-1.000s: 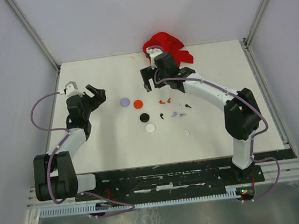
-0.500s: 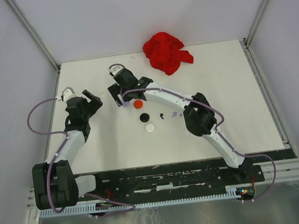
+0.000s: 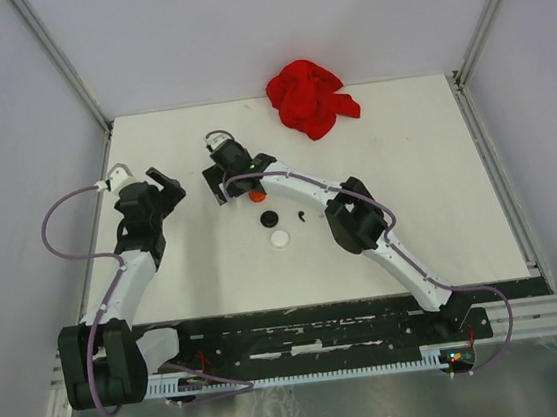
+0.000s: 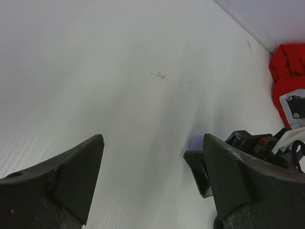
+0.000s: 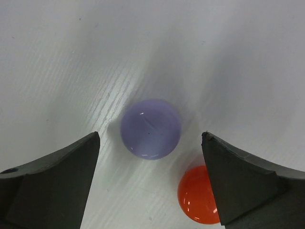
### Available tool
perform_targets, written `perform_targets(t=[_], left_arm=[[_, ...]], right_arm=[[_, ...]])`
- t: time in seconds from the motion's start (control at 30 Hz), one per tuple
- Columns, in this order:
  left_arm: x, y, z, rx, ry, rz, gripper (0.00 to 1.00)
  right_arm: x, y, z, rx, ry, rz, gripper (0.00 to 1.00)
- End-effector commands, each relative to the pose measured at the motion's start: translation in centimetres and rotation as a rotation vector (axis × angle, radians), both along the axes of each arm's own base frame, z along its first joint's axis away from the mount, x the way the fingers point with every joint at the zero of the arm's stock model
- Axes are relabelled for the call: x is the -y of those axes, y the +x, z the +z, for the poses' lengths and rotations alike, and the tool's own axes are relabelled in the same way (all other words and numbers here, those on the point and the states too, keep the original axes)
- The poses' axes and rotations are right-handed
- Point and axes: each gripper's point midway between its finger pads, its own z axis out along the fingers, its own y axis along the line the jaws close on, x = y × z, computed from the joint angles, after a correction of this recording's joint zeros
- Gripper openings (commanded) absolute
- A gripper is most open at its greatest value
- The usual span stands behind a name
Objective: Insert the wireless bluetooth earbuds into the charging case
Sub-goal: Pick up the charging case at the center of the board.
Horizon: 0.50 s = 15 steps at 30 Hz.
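Four round charging cases lie mid-table: lilac [image 5: 150,129], red [image 3: 257,195], black [image 3: 270,218] and white [image 3: 280,237]. The red case also shows in the right wrist view [image 5: 198,193]. My right gripper [image 5: 150,138] is open and hovers over the lilac case, one finger on each side, not touching it. In the top view this gripper [image 3: 221,183] hides the lilac case. One black earbud [image 3: 302,215] lies right of the black case; the other earbuds are hidden under my right arm. My left gripper [image 3: 169,186] is open and empty, left of the cases.
A crumpled red cloth [image 3: 310,97] lies at the table's far edge and shows in the left wrist view [image 4: 288,76]. The right gripper's body [image 4: 248,143] sits just beyond my left gripper's right finger. Grey walls close in the table.
My right arm has swung from the red cloth leftward across the table and come down over the lilac case. My left gripper has shifted slightly back and left.
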Motion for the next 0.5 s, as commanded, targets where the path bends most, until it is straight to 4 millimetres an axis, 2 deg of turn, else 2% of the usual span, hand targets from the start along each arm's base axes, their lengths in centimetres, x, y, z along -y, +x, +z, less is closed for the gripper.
perform_targets(t=[0.0, 0.13, 0.23, 0.47], left_arm=[[-0.5, -0.1, 1.1, 0.037, -0.01, 0.033, 0.91], [-0.5, 0.0, 0.9, 0.032, -0.011, 0.034, 0.91], [-0.5, 0.0, 0.8, 0.031, -0.011, 0.034, 0.91], [-0.6, 0.1, 0.8, 0.033, -0.007, 0.039, 0.91]], right_arm=[[-1.8, 1.3, 1.9, 0.059, 0.077, 0.013, 0.97], [-2.0, 1.4, 1.4, 0.058, 0.073, 0.021, 0.95], [-2.1, 1.3, 1.1, 0.056, 0.068, 0.036, 0.9], [-2.1, 0.9, 0.0, 0.046, 0.037, 0.082, 0.66]])
